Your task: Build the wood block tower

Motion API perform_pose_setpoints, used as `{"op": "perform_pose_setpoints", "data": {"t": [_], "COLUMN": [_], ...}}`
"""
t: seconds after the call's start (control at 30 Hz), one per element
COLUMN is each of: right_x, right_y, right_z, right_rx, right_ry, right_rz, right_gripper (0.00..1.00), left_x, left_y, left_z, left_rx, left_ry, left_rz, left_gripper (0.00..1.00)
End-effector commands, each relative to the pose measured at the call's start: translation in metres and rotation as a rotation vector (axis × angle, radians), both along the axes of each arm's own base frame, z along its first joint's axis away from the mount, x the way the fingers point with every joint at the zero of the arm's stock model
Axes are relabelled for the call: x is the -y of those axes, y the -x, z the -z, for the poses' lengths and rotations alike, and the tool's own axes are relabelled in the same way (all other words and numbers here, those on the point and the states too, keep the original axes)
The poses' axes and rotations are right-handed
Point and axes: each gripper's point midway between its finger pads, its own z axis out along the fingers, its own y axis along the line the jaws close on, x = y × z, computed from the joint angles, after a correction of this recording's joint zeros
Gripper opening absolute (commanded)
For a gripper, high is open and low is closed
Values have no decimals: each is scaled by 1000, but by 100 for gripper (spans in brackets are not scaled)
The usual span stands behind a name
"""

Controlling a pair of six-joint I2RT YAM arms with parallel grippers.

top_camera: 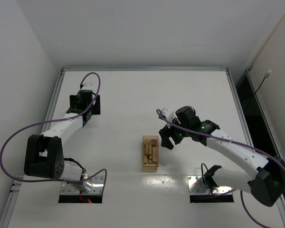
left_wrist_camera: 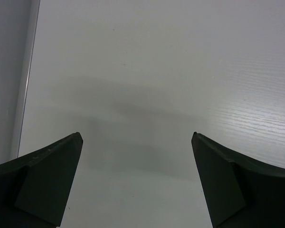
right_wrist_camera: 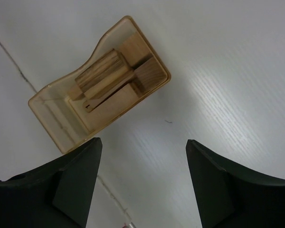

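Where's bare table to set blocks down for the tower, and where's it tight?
Free: the table between the left gripper and the tray, and the far strip beyond both grippers. Tight: just right of the tray, where the partly open right gripper hovers.

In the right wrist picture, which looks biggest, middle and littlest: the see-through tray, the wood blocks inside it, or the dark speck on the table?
1. Largest: the tray.
2. Middle: the wood blocks, which all fit inside it.
3. Smallest: the dark speck, just a tiny mark.
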Motion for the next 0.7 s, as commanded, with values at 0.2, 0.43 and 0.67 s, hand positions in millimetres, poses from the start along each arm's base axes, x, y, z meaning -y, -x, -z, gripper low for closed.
{"op": "perform_pose_setpoints", "data": {"t": [0.2, 0.43, 0.67], "right_x": [-21, -13, 0], "right_y": [19, 16, 20], "right_z": [-18, -8, 12], "right_rx": [-210, -293, -401], "right_ry": [-60, 18, 114], "right_rz": [42, 155, 257], "right_gripper": [59, 50, 46], "left_x": [-7, -12, -15], "left_y": [-13, -12, -12], "left_z": [-41, -40, -39], "left_rx": [104, 103, 108], "left_ry": [-39, -63, -68], "left_rz": [-25, -43, -65], "left_gripper": [99, 99, 99]}}
